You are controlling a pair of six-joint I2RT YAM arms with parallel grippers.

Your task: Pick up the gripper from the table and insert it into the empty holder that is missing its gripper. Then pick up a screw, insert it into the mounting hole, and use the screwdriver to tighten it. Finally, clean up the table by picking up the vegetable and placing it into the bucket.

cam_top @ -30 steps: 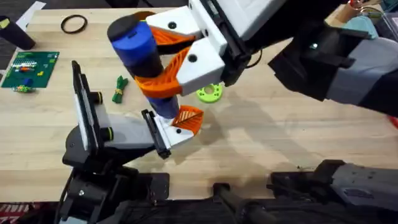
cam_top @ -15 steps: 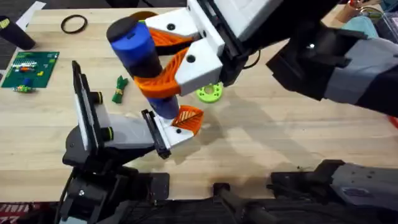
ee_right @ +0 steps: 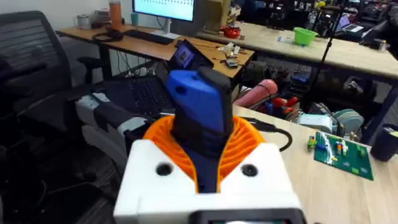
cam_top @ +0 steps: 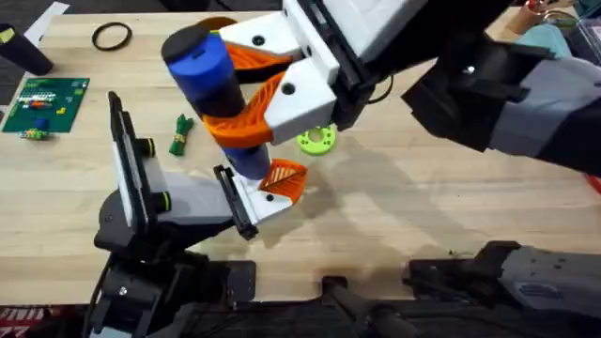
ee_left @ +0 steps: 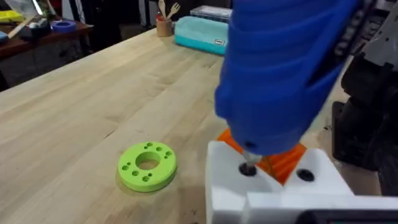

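Note:
My right gripper [cam_top: 225, 92] is shut on the thick blue screwdriver [cam_top: 208, 70], which stands upright over the holder's end. The screwdriver [ee_left: 280, 68] has its tip on a screw [ee_left: 247, 169] in the white block of the small gripper [ee_left: 273, 186]. That small gripper [cam_top: 282, 183], with its orange ribbed finger, sits at the tip of the pale grey holder [cam_top: 174, 202]. The dark-green vegetable [cam_top: 180, 134] lies on the table left of the screwdriver. A sliver of the bucket's orange-tan rim [cam_top: 214, 22] shows behind my right gripper [ee_right: 202, 134].
A lime-green ring with holes [cam_top: 317, 139] lies right of the screwdriver, also seen as the ring [ee_left: 147, 165]. A black ring [cam_top: 112, 36] and a green board [cam_top: 45, 101] sit at the far left. The table's right half is mostly bare wood.

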